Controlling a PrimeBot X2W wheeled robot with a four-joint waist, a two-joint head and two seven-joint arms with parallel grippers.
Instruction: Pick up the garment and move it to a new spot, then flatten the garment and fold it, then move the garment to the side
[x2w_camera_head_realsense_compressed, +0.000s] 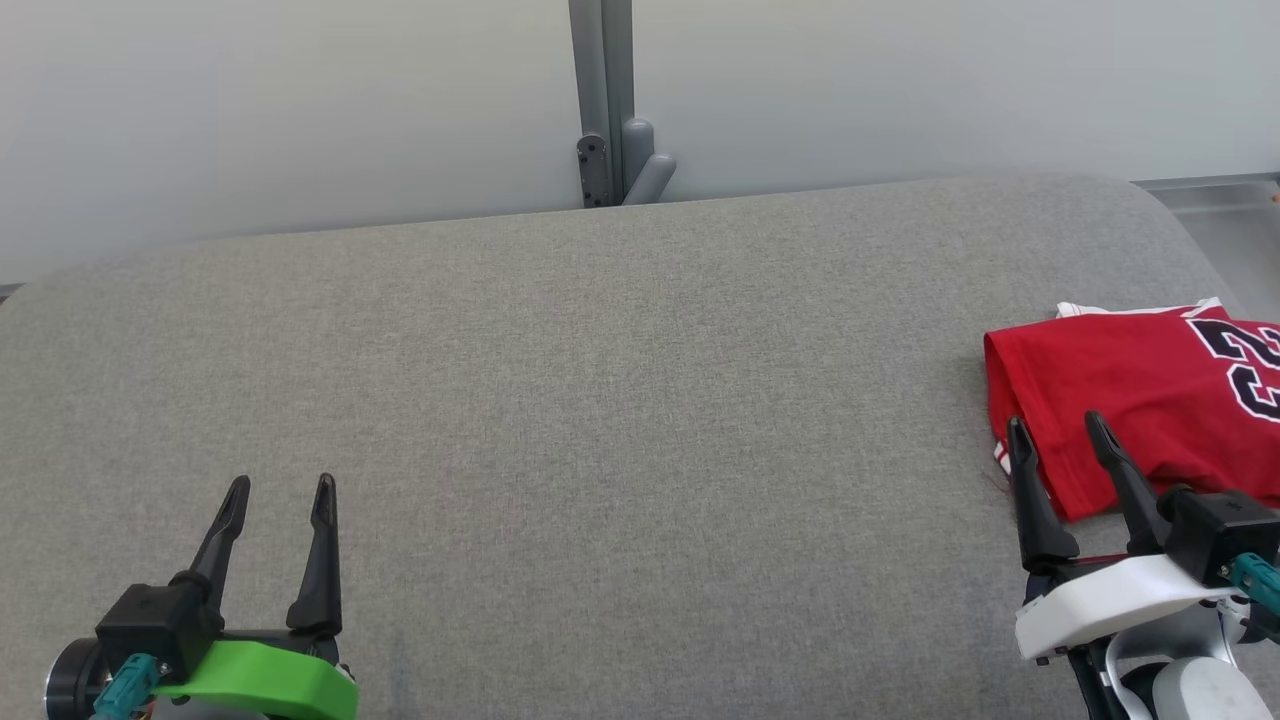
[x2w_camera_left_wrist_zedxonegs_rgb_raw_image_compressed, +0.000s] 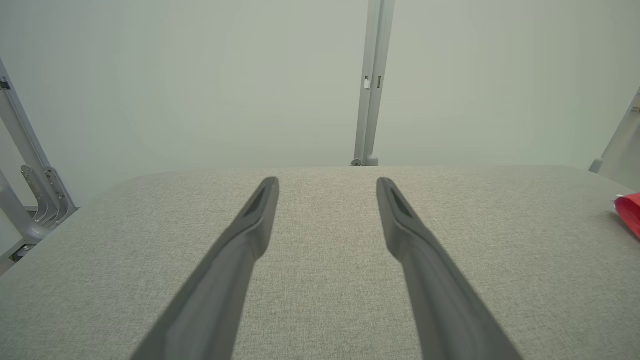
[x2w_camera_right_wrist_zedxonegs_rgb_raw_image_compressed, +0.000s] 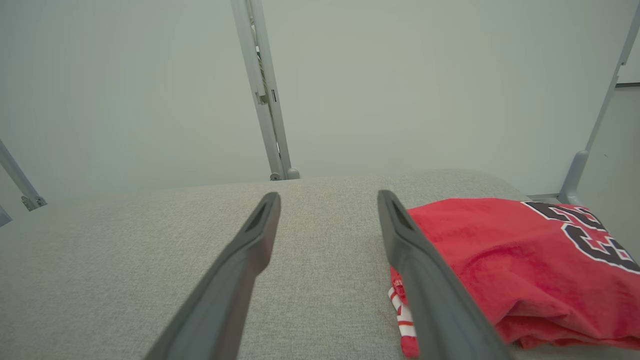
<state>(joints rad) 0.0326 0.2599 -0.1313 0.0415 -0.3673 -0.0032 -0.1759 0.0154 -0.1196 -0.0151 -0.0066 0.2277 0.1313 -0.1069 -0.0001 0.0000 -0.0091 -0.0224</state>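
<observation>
Although the red jersey (x2w_camera_head_realsense_compressed: 1120, 400) looks compact, it is a soft stack of loose layers. It lies at the far right of the grey cloth-covered table (x2w_camera_head_realsense_compressed: 600, 400), close to the table's rounded right corner, and its right part runs out of the head view, so I cannot tell how near the edge it reaches. Dark numerals show on its top face, and a strip of white and red trim pokes out at its near-left corner. The right gripper (x2w_camera_head_realsense_compressed: 1057, 425) sits just near of that corner with its jaws spread wide and holding nothing. In the right wrist view one finger crosses the jersey's left edge while the other is over bare table. A close from this line would likely catch only the trim or the top layer, and on the lift the lower layers would slide out and the bundle would fall open. A low approach could instead plough the cloth rightward, bunching it or nudging it off the table. The table's woven cover may also grip the fabric and drag wrinkles into it. The left gripper (x2w_camera_head_realsense_compressed: 282, 485), jaws likewise wide open and empty, hovers over bare table at the near left, well apart from the jersey and too far away to steady it.
</observation>
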